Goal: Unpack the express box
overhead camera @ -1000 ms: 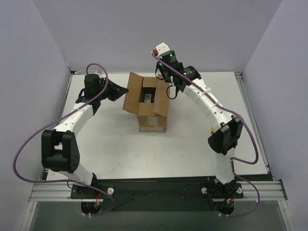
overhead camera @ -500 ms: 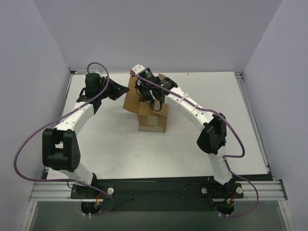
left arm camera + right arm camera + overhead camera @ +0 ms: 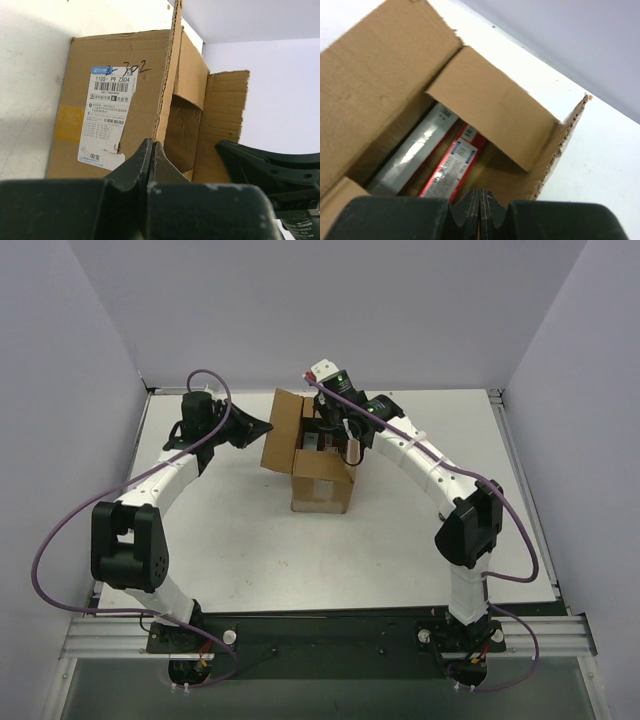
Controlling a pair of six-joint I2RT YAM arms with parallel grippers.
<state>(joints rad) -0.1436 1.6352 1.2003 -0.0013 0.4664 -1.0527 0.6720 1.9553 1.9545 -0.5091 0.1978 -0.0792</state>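
Observation:
The express box (image 3: 322, 485) is a brown carton in the middle of the table with its top flaps open. Its labelled left flap (image 3: 100, 100) stands up. My left gripper (image 3: 264, 426) is shut, and its tips (image 3: 152, 145) lie against that flap's corrugated edge. My right gripper (image 3: 336, 440) is shut and empty, hanging just above the box opening (image 3: 480, 192). Inside the box (image 3: 370, 75) lie a flat red pack (image 3: 451, 167) and a silver pack (image 3: 412, 150) side by side, partly hidden under a short inner flap (image 3: 495, 107).
The white table (image 3: 230, 540) ends at grey walls at the back and on both sides. A black rail (image 3: 320, 625) with the arm bases runs along the near edge.
My right gripper swung from behind the box to a spot above it, then back over the opening. The box shifted slightly. My left gripper stayed at the left flap.

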